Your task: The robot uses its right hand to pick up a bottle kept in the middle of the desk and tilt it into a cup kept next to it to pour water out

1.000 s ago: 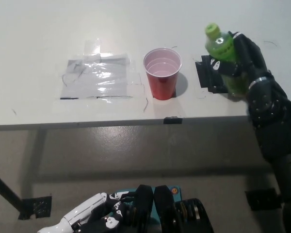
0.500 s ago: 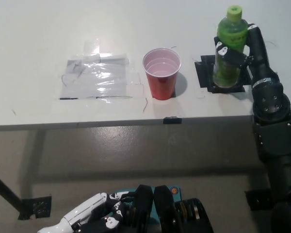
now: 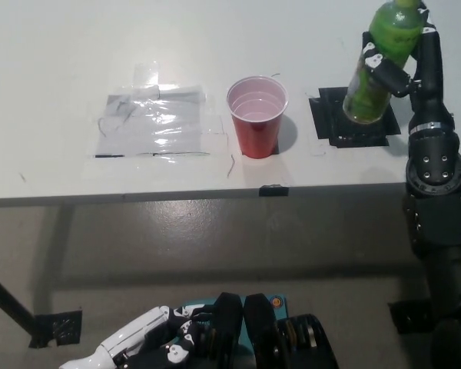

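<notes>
Bottle (image 3: 380,65) lifted beside cup (image 3: 257,115).

The black right hand (image 3: 403,58) is gripping at the frame's upper right, forearm reaching up the right edge; the white left hand (image 3: 142,338) is resting at lower left

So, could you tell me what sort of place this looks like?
Probably a lab or test bench: a plain white table with a black tape square marking a spot, clear tape stuck down, and a red cup set out.
</notes>
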`<act>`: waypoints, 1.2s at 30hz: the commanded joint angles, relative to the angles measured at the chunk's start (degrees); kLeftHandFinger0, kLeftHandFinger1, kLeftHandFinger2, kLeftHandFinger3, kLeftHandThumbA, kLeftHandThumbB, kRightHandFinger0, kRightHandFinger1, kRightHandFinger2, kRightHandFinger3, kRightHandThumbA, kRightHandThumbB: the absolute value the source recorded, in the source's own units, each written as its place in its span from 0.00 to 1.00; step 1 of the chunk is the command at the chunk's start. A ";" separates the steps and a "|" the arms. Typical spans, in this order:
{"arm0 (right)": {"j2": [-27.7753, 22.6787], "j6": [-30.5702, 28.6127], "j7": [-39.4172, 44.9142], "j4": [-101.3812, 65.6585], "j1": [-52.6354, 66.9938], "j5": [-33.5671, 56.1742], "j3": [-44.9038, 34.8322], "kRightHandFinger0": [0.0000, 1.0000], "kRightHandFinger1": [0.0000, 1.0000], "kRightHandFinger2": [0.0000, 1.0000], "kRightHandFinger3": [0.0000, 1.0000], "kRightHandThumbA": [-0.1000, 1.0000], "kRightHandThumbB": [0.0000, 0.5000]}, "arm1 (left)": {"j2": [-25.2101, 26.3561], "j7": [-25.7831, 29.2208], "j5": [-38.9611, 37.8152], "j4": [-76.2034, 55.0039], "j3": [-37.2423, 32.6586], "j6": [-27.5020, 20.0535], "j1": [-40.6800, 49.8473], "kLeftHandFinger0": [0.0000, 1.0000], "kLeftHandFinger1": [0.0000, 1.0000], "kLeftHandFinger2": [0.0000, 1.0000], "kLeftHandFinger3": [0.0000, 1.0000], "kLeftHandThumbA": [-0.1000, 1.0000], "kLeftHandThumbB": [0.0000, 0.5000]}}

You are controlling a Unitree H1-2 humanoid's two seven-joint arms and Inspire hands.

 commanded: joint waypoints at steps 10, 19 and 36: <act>-3.31 2.36 -3.09 -0.01 -1.47 -0.84 6.47 0.52 0.69 0.96 1.00 0.05 0.40 | 1.29 -1.10 -1.49 -1.76 0.55 -0.15 -0.74 1.00 1.00 1.00 1.00 0.46 1.00; -4.23 3.39 -4.26 -0.31 -0.02 -1.85 9.43 0.65 0.75 0.94 1.00 0.04 0.39 | 1.52 -1.10 -0.70 -1.47 0.21 -0.43 -0.89 1.00 1.00 1.00 1.00 0.49 1.00; -3.51 8.73 -3.15 2.29 2.29 1.44 9.66 1.00 1.00 1.00 1.00 0.35 0.48 | 1.89 -1.01 -0.54 -2.15 0.21 -0.07 -0.12 1.00 1.00 1.00 1.00 0.48 1.00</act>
